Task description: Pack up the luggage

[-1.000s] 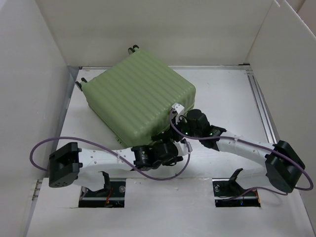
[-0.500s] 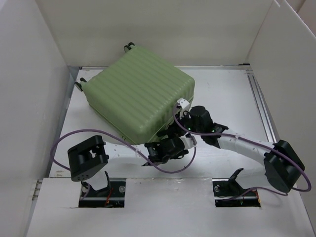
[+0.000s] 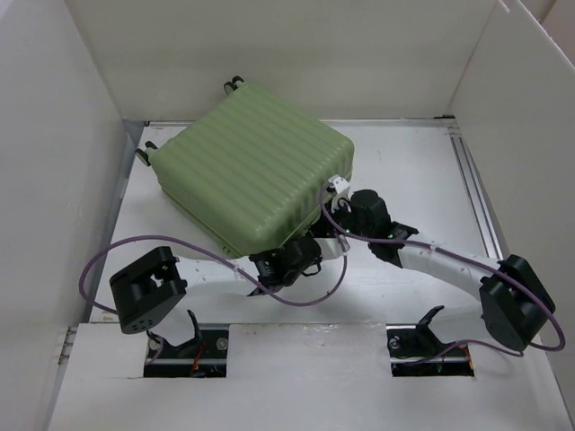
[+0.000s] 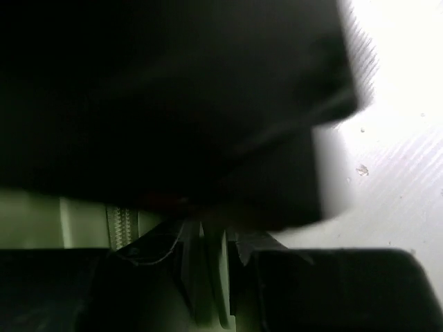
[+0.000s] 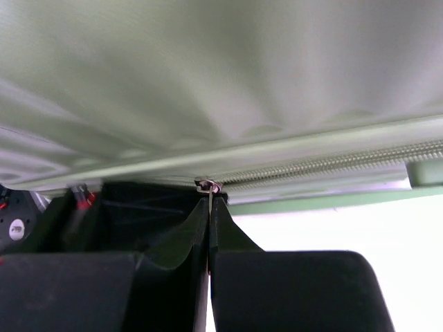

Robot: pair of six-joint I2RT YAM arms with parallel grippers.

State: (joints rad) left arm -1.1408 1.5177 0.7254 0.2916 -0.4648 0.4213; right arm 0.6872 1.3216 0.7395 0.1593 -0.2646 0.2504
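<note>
The light-green ribbed suitcase (image 3: 252,180) lies flat on the white tabletop (image 3: 404,162), left of centre and toward the far side. The right tool (image 5: 208,214) is clenched on the metal zipper pull (image 5: 207,185) at the suitcase's near right edge. The left tool (image 3: 304,248) sits against the same edge just beside it. Its own view is too dark to tell its grip.

what the frames keep back

left wrist view: a dark blur fills most of the frame. the left hand (image 4: 208,277) is murky and its grip cannot be read. only a sliver of zip (image 4: 119,225) shows, lower left.

right wrist view: the luggage (image 5: 221,83) runs off the top and both sides. the right hand (image 5: 208,228) pinches a metal tab (image 5: 207,185) too small to make out.

top view: both hands' fingertips are hidden under their wrists.
</note>
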